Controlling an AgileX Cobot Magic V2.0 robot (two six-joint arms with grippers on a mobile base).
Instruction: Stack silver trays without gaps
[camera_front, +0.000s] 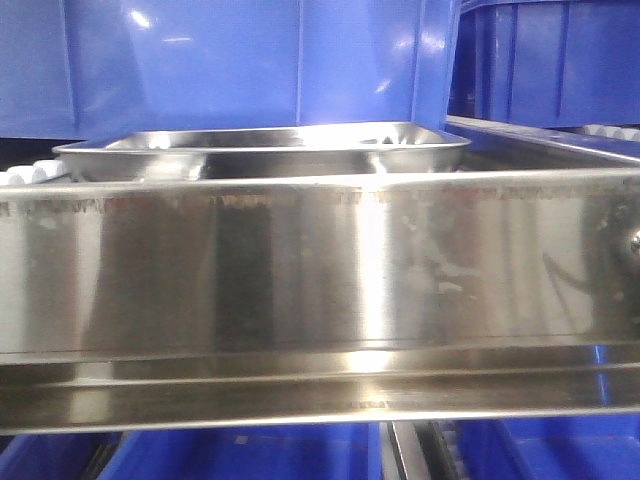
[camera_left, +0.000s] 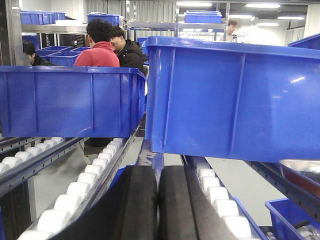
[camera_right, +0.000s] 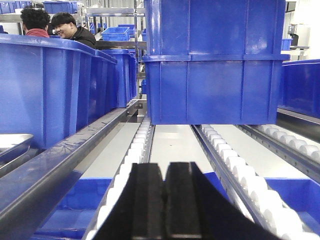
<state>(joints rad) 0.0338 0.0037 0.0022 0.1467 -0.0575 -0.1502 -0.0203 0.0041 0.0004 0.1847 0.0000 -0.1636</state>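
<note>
A silver tray lies behind a broad steel band in the front view, only its shiny flared rim and inner wall showing; I cannot tell if more lie under it. In the left wrist view a tray's rim peeks in at the lower right, under a blue crate. Another tray rim shows at the left edge of the right wrist view. My left gripper is shut with its black pads together and nothing between them, over a roller rail. My right gripper is also shut and empty, over a roller lane. Neither gripper touches a tray.
A long steel band with a bolt head fills the front view. Blue crates stand on the roller lanes ahead of both grippers, another crate at the left. White roller rails run forward. People sit beyond.
</note>
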